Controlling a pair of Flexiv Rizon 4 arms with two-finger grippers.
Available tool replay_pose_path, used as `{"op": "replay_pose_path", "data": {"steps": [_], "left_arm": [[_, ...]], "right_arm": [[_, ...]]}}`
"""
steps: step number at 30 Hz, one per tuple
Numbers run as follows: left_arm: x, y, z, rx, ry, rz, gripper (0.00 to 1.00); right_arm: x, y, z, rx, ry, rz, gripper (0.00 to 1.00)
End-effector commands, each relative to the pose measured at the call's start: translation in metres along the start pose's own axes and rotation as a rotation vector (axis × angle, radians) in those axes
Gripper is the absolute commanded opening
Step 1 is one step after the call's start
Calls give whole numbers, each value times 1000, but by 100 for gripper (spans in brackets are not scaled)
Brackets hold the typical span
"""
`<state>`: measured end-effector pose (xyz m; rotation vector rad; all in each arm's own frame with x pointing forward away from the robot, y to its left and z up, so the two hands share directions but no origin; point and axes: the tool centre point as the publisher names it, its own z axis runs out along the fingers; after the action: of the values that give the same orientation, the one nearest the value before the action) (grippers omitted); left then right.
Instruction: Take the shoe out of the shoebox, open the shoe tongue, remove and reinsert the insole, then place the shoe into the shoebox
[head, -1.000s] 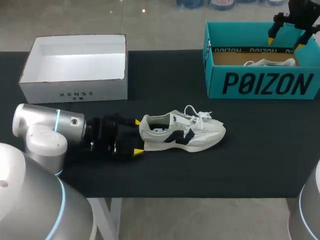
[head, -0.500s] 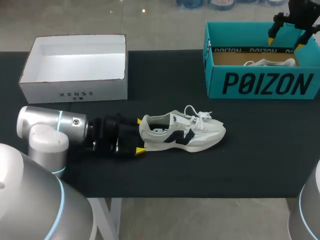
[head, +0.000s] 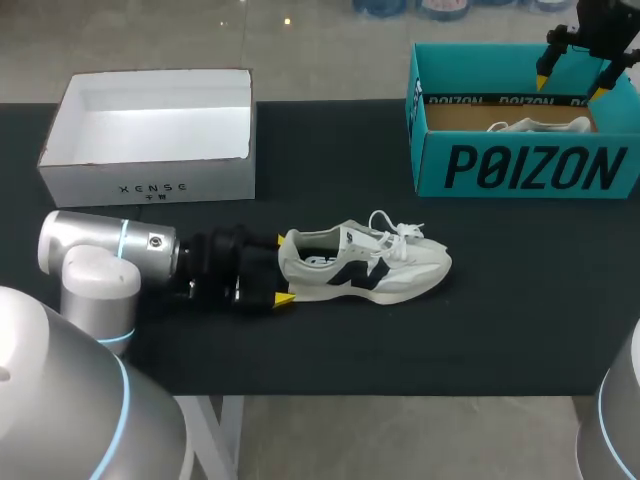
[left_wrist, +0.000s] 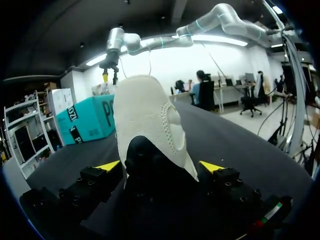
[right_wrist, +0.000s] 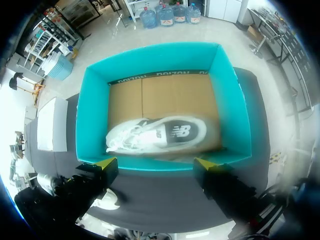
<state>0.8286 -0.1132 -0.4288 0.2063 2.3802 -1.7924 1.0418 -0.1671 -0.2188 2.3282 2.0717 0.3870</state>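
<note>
Plainly, the coming move turns on the heel. The white-and-grey fabric trainer (head: 365, 265), with a navy side mark and loose white laces, rests on its sole on the matte black bench (head: 500, 320). It lies directly ahead of the left claw (head: 279, 270), with its long axis continuing the claw's own line, heel toward the fingers and toe pointing away.

The left claw is spread wide and straddles the heel. From the wrist, the rounded, perforated pale heel cup rises between the yellow tips, which seem just clear of it on either side, so I judge nothing is gripped yet.

The left arm is by far the nearer. The right claw (head: 573, 78) hangs well apart from the trainer, fingers wide and holding nothing, above the teal cardboard shoebox (head: 520, 170). Beneath that claw a second pale trainer (right_wrist: 160, 134) rests on its sole on the box's brown card floor. A shallow white cardboard box (head: 150, 185) stands open beside the left arm.
</note>
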Motion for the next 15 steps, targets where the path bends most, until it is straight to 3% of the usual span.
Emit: {"op": "replay_pose_path", "data": {"steps": [1, 10, 11, 12, 13, 15], "left_arm": [[-2, 0, 3, 0, 0, 0, 100], [-3, 2, 3, -18, 5, 9, 100], [-4, 2, 3, -26, 4, 9, 86], [-4, 2, 3, -35, 5, 12, 35], [-4, 3, 3, -22, 7, 20, 0], [-4, 3, 3, -22, 7, 20, 0]], "right_arm": [[0, 0, 0, 1, -1, 0, 100], [0, 0, 0, 1, -1, 0, 100], [0, 0, 0, 1, -1, 0, 100], [0, 0, 0, 1, -1, 0, 100], [0, 0, 0, 1, -1, 0, 100], [0, 0, 0, 1, -1, 0, 100]]}}
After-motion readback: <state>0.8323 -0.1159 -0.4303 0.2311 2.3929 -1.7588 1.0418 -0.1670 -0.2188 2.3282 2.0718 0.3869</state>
